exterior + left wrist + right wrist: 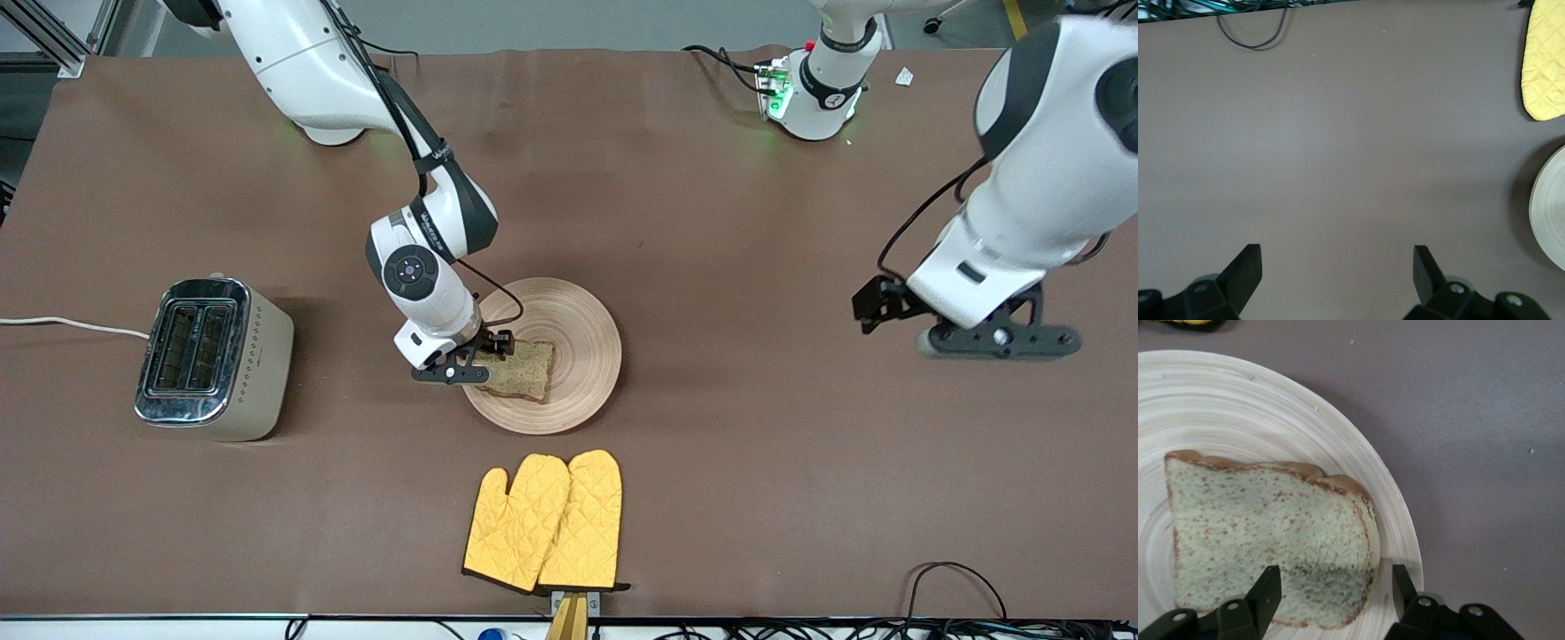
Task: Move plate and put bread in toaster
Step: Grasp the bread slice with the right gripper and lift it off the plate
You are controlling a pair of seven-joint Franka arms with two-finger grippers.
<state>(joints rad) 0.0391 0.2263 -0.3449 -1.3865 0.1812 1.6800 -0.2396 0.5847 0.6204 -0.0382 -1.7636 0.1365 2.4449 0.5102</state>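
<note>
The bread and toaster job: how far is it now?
Nothing looks finished: the bread lies on the plate and the toaster slots are empty. In hand: the right tool is open over the bread's edge, fingers astride a corner. The left tool moves open over bare table. Left: gripping, carrying, inserting.

Both arms are glossy white with rounded shells and dark grey bands at the joints. The right arm (427, 258) has a round dark cap with small buttons on its wrist, grey lettering on a joint band, and a thin black cable looping along it. Its hand (462, 364) is black, with flat angular fingers (1268, 593) and silver screws at the knuckles. The left arm (1031, 187) is bulkier in view, with a black cable too; its hand (965, 333) is also black. Green lights glow at the left arm's base (813, 93).
</note>
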